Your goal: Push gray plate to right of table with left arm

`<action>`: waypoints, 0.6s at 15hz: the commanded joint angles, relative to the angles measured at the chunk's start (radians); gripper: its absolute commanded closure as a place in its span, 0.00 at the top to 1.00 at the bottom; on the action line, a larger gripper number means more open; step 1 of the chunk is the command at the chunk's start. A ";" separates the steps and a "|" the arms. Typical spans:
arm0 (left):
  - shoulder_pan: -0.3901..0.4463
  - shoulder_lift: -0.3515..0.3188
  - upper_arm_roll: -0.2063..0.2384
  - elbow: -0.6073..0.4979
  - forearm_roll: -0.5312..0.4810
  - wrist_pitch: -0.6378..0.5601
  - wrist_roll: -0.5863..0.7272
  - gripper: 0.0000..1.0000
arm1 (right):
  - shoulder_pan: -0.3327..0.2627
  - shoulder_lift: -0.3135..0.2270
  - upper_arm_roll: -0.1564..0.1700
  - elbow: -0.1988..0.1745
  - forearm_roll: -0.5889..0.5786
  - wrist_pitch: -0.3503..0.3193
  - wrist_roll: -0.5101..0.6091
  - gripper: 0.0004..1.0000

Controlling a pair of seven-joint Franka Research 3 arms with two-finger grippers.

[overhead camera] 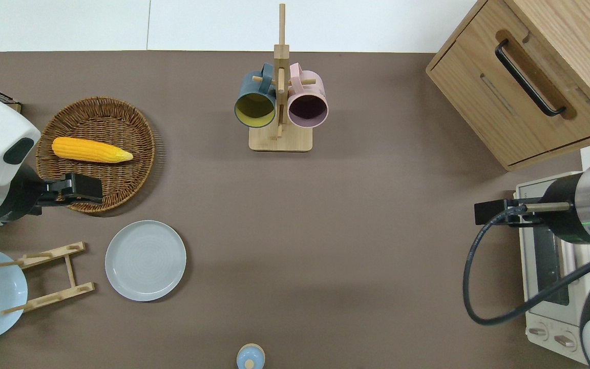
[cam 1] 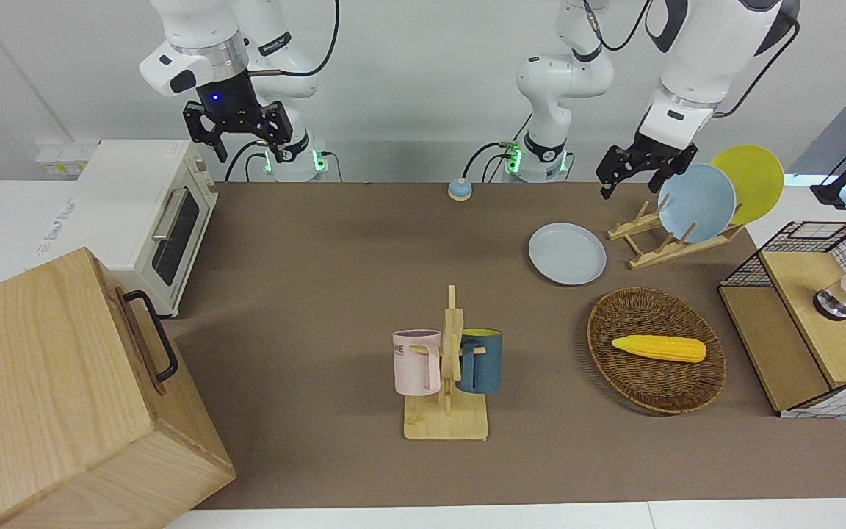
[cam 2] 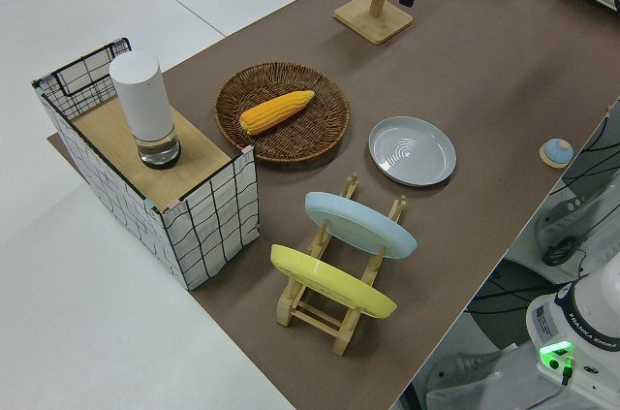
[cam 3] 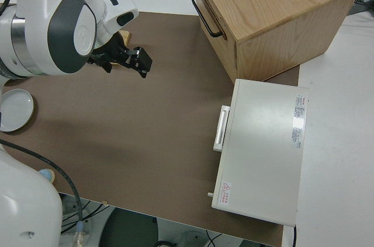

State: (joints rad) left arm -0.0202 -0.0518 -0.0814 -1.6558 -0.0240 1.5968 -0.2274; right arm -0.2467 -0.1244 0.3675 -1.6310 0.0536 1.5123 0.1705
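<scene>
The gray plate (cam 1: 567,253) lies flat on the brown table (cam 1: 335,294), beside the plate rack and the wicker basket. It also shows in the overhead view (overhead camera: 145,260) and the left side view (cam 2: 412,150). My left gripper (cam 1: 628,184) is open and empty, up in the air. In the overhead view the left gripper (overhead camera: 95,188) is over the basket's rim that lies closest to the robots, apart from the plate. My right gripper (cam 1: 247,150) is open and parked.
A wooden plate rack (cam 1: 651,246) holds a sky-blue plate (cam 1: 696,202) and a yellow plate (cam 1: 753,180). A wicker basket (cam 1: 614,308) holds a corn cob (cam 1: 658,348). A mug rack (cam 1: 449,367) stands mid-table. A toaster oven (cam 1: 158,213), a wooden cabinet (cam 1: 48,397) and a wire shelf (cam 1: 805,316) stand at the table's ends.
</scene>
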 commanded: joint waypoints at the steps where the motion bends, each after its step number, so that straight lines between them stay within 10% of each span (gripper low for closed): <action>1: -0.015 -0.005 0.017 0.004 0.016 -0.005 -0.007 0.99 | -0.029 -0.027 0.016 -0.027 0.022 0.000 0.010 1.00; 9: -0.009 -0.011 0.015 -0.005 0.010 -0.037 0.003 0.99 | -0.029 -0.027 0.016 -0.027 0.022 0.000 0.010 1.00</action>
State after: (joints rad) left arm -0.0210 -0.0517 -0.0781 -1.6559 -0.0240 1.5918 -0.2274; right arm -0.2467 -0.1244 0.3675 -1.6310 0.0535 1.5123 0.1705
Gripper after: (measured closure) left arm 0.004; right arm 0.004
